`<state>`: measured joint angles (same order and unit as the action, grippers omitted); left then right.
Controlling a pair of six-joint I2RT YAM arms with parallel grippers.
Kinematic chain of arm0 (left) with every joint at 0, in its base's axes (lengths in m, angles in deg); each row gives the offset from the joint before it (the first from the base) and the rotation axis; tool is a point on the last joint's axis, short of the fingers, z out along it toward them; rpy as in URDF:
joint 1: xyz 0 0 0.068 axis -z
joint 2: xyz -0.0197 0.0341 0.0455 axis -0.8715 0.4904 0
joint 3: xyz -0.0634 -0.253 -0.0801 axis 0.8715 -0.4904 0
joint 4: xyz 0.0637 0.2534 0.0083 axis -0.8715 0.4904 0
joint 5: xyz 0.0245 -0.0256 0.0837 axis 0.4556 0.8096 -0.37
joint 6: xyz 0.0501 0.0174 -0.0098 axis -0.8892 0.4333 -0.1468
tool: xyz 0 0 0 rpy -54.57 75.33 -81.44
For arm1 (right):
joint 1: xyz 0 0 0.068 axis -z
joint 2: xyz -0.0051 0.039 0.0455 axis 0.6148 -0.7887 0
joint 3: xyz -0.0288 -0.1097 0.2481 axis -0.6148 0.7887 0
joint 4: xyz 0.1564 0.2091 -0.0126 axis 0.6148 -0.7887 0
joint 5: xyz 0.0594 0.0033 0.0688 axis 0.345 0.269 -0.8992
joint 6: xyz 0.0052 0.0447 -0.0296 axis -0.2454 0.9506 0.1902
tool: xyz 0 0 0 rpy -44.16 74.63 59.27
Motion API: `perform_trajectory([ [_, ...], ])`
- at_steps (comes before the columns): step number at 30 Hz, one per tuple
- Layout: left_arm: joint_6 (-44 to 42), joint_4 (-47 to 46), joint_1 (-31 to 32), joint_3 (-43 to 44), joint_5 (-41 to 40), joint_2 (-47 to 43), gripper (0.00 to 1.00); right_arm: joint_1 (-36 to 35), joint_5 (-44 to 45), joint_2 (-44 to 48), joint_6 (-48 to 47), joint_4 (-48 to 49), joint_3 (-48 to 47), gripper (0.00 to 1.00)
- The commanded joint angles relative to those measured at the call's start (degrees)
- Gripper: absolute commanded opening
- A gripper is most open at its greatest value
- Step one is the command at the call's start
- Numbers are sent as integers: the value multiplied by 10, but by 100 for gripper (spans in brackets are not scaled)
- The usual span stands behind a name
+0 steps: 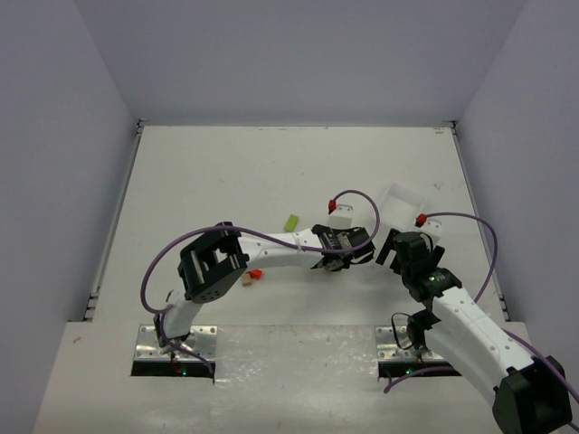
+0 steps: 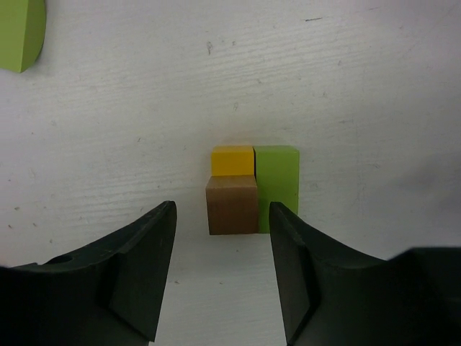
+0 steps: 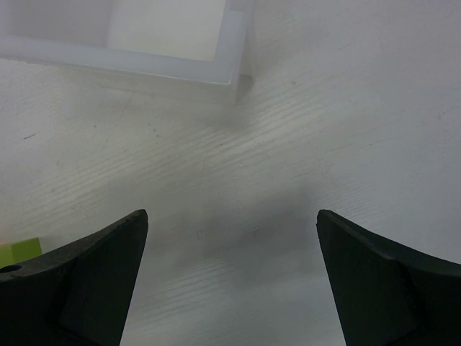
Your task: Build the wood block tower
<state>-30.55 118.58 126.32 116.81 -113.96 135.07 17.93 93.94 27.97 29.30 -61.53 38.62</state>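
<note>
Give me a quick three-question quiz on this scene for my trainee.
1. True or false: the right gripper is shut on a block.
2. Which colour is missing from the cluster of blocks between the left gripper's fingers? A yellow, B tan, C red-orange, D lime green.
3. Fill in: the right wrist view shows the corner of a white ____ ahead of the gripper.
Key: 1 false, it is open and empty. 2 C; the red-orange block lies apart from it. 3 tray.
</note>
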Motion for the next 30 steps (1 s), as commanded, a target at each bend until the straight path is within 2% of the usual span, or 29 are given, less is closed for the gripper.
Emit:
perform_trajectory([
  [1,-31,-7,7,18,-15,-49,56,1,19,2,7,5,-2,99],
  [4,-68,-18,8,23,-13,-77,64,1,20,3,5,5,-2,99],
  [9,-113,-32,12,18,-11,-140,86,1,20,3,-2,2,-7,99],
  [11,-117,-33,11,5,-22,-161,100,1,22,7,-6,1,-9,99],
  [15,-103,-34,5,-39,-66,-210,100,1,24,32,-22,-9,-15,99],
  [19,-58,-18,-41,-100,-68,-269,100,-3,-54,75,-77,27,-18,99],
  [23,-20,-40,-115,-221,-62,-361,100,-54,-126,95,-122,55,-37,99],
  [25,-4,-51,-151,-286,-49,-416,100,-124,-103,73,-129,56,-62,99],
  [28,32,-52,-174,-353,-50,-480,100,-213,-11,10,-131,45,-107,99],
  [30,55,-48,-185,-394,-56,-516,100,-318,38,-51,-116,40,-143,99],
])
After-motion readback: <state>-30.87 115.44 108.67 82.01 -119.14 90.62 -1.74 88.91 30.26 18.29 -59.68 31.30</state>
